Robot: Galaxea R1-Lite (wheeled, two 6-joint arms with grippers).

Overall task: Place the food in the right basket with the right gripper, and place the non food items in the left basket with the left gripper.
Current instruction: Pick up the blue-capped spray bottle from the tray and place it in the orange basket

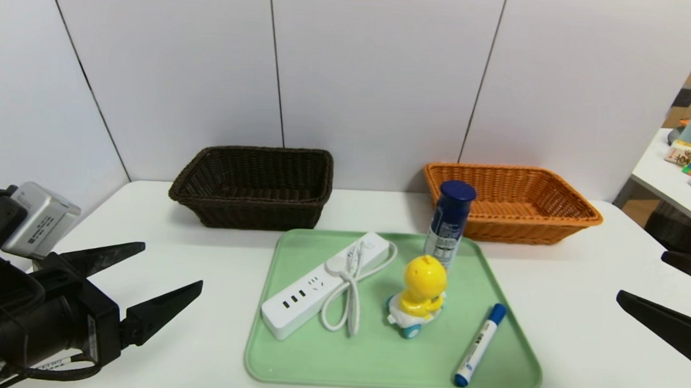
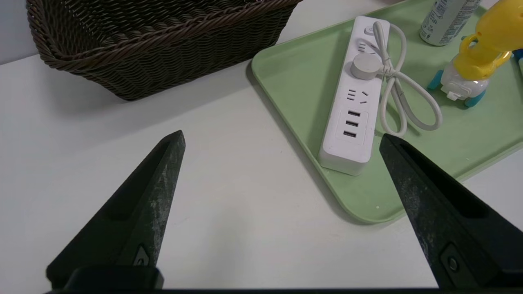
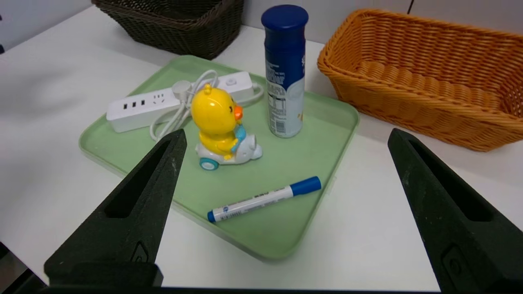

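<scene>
Can (image 1: 449, 225): upright at the tray's far right corner, base hidden behind the duck toy (image 1: 420, 293) in the head view.
Tray (image 1: 373, 364): green, on the table (image 1: 595, 345); carries power strip (image 1: 324, 283), duck, marker (image 1: 480, 344).
Left basket (image 1: 252, 187): dark brown, beyond the tray; top cut off in both wrist views.
Right basket (image 1: 511, 204): orange, beyond the tray, empty.
Left gripper (image 1: 173, 268): fingers spread wide, holding nothing, above bare table left of the tray.
Right gripper (image 3: 286, 134): fingers wide apart, empty; only tips showing at the head view's right edge.
</scene>
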